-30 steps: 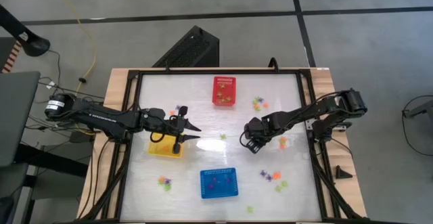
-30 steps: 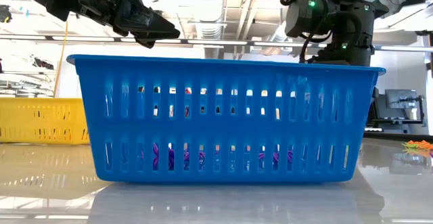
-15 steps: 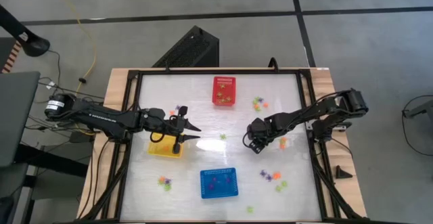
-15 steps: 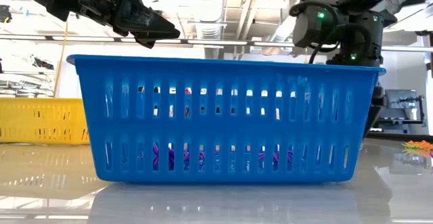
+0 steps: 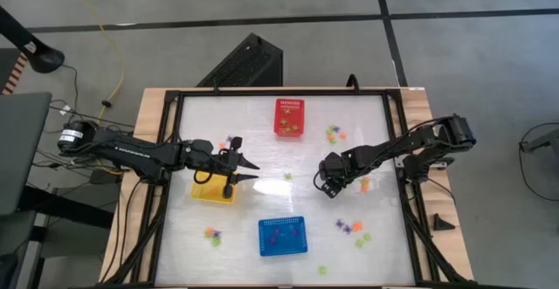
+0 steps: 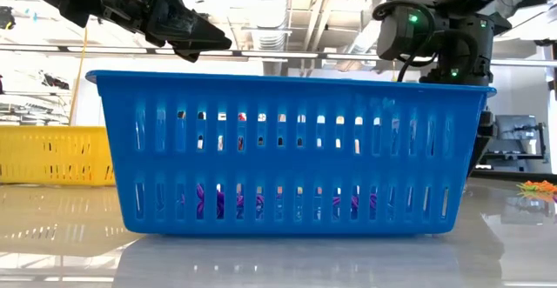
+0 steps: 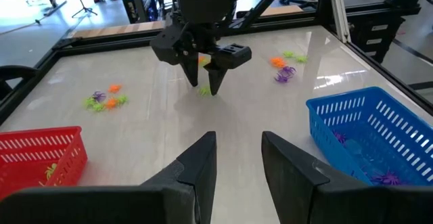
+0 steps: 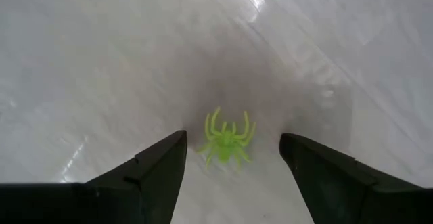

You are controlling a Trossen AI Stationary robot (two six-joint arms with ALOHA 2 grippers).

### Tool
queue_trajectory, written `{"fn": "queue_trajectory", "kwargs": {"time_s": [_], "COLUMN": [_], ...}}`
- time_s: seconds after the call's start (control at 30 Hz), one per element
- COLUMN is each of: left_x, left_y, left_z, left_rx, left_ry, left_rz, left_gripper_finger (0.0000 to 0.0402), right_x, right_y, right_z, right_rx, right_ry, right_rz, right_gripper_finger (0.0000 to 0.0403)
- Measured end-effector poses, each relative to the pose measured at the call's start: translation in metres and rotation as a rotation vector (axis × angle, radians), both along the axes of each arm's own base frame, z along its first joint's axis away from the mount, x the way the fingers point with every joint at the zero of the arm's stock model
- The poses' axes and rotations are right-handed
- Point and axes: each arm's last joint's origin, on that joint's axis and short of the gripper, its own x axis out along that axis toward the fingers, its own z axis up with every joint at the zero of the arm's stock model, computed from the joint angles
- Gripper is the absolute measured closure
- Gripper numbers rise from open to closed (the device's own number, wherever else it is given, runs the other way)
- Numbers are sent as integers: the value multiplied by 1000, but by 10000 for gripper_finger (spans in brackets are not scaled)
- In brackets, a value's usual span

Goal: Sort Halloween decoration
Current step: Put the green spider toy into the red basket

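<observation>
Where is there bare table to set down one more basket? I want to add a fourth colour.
The widest bare patch lies between the red perforated basket and the blue perforated basket, left of the right gripper. The corner beyond the yellow perforated basket, toward the red one, is nearly bare. Tiny plastic trinkets crowd the right side.

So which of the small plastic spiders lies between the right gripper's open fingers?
The light green plastic spider, alone mid-table, away from the mixed clusters; right gripper straddles it.
</observation>
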Motion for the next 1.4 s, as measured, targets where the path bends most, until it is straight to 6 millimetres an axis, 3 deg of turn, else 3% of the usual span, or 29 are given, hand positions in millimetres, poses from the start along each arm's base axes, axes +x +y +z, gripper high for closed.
{"fn": "queue_trajectory", "kwargs": {"time_s": [0.27, 0.63, 0.8, 1.2, 1.4], "left_x": [0, 0, 0, 0, 0], "left_y": [0, 0, 0, 0, 0], "left_z": [0, 0, 0, 0, 0], "left_rx": [0, 0, 0, 0, 0], "left_ry": [0, 0, 2, 1, 1], "left_rz": [0, 0, 0, 0, 0], "left_gripper_finger": [294, 294, 294, 294, 294], "right_x": [1, 3, 4, 4, 15], "right_y": [0, 1, 1, 1, 1], "right_z": [0, 0, 0, 1, 14], "right_rx": [10, 38, 38, 35, 20], "right_ry": [-7, -24, -30, -31, -71], "right_rz": [-12, -13, -15, 2, 45], "right_gripper_finger": [136, 291, 332, 350, 350]}}
